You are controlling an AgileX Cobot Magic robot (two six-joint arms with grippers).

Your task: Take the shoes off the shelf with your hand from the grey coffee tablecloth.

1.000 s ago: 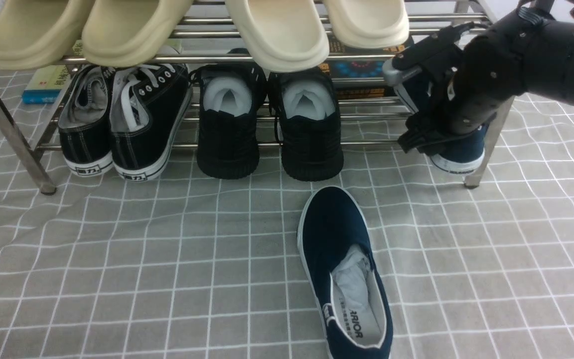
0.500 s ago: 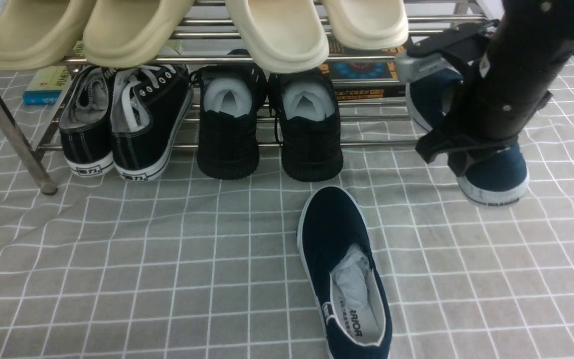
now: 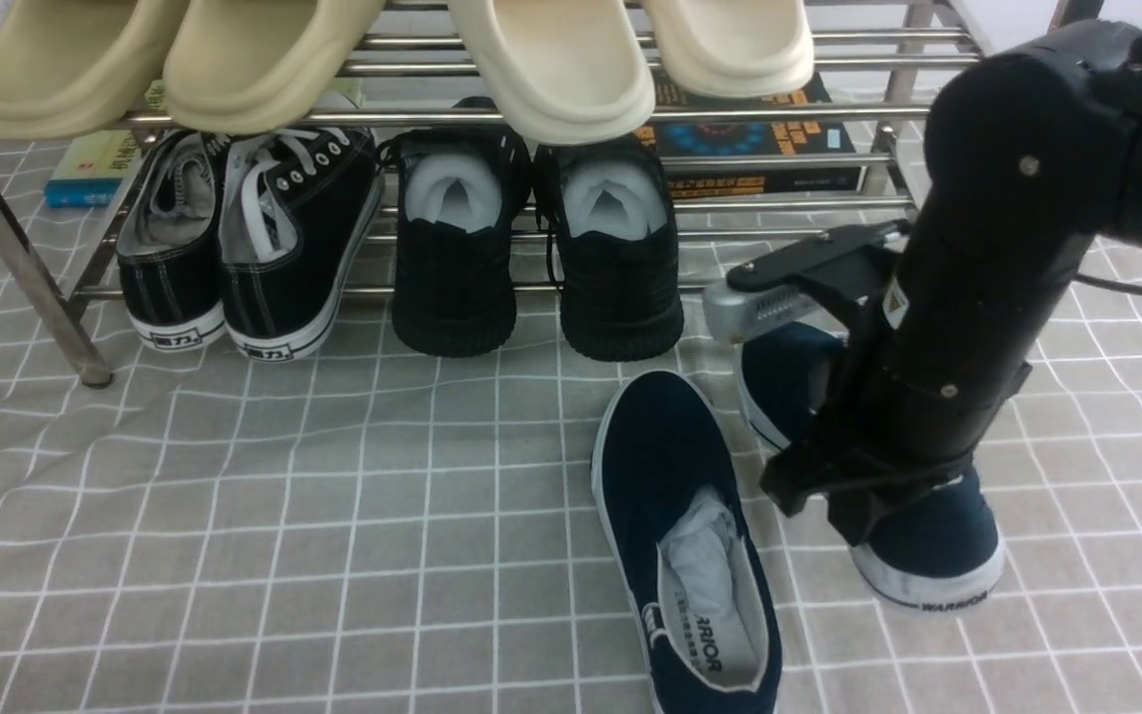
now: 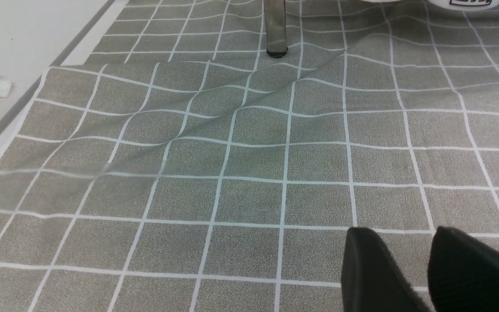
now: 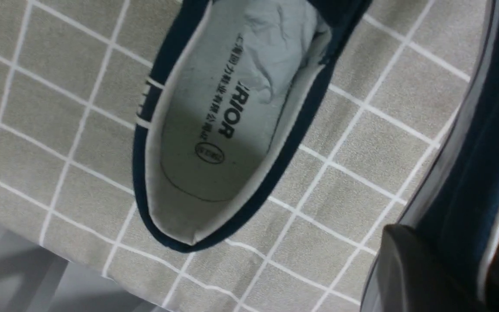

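One navy slip-on (image 3: 933,535) is clenched by its side in the right claw (image 5: 470,277); its twin, the second slip-on (image 3: 665,456), is seen lying at the claw's 8 o'clock on gridded cloth (image 3: 333,555). Four black shoes (image 3: 621,268) and four beige slippers (image 3: 551,69) are racked toward 10 o'clock. The left claw's (image 4: 401,229) grip cannot be told.

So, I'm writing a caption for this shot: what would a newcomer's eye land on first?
Probably the bulky black right hand at the right, gripping one navy slip-on in front of the rack. Next, the other navy slip-on, lying on the grid cloth beside it, then the big beige slippers along the top tier.
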